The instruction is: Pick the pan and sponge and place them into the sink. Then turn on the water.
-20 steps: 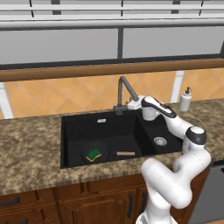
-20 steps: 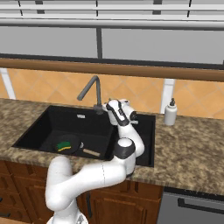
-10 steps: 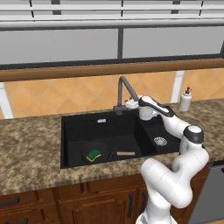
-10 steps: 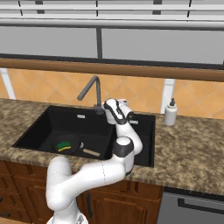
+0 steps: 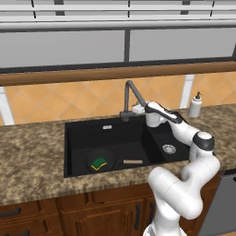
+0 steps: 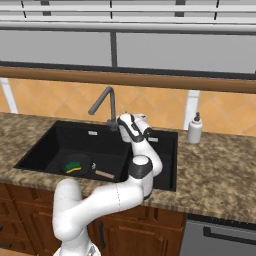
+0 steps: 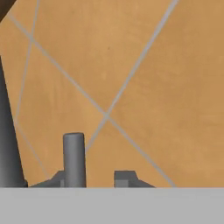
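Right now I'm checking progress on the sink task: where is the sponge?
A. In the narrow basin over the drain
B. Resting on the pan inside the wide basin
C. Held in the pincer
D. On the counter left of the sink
B: the sponge lies on the pan in the wide basin of the sink, while the pincer is up by the faucet.

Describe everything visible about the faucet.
The faucet is dark grey and looks like matte metal. An upright stem rises from a small base on the back rim of the sink, then bends into an angled spout that slopes down over the wide basin. No water runs from it. In the hand view a short upright grey post, seemingly its handle, stands by the stem. The gripper is at its base, shut; contact can't be judged.
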Robot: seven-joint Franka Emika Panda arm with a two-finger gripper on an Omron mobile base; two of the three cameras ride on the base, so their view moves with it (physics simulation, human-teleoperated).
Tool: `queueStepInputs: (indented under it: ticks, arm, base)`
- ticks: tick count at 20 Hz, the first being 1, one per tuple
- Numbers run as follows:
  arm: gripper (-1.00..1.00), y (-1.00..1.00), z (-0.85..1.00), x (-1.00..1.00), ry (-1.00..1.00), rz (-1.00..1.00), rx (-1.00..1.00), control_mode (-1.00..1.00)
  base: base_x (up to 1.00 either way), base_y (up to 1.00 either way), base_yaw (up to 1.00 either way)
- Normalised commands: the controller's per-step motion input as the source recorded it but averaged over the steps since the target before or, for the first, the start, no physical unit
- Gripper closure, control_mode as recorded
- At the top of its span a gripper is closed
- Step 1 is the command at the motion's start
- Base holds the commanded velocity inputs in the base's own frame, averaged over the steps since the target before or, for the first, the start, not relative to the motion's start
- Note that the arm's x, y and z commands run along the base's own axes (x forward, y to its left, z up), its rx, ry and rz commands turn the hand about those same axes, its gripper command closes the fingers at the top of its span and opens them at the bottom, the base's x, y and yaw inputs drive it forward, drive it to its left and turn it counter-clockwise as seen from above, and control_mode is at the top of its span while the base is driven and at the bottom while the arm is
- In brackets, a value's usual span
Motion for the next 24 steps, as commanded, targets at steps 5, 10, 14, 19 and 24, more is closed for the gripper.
queueStepInputs:
  ticks: [5,10,14,19,24]
  arm:
    - [1.00,-1.00,-0.09,0.21,0.20,-0.03,0.19,-1.00]
    - [1.00,-1.00,-0.27,0.31,0.27,-0.06,0.16,-1.00]
    - [1.00,-0.94,-0.33,0.21,0.25,-0.11,0.10,-1.00]
    - [1.00,-0.85,-0.34,0.00,0.14,-0.14,0.05,-1.00]
    - [1.00,-0.89,-0.10,-0.44,0.00,-0.04,0.10,-1.00]
  base:
    - [0.00,0.00,0.00]
    - [0.00,0.00,0.00]
    - [0.00,0.00,0.00]
    - [0.00,0.00,0.00]
    - [0.00,0.00,0.00]
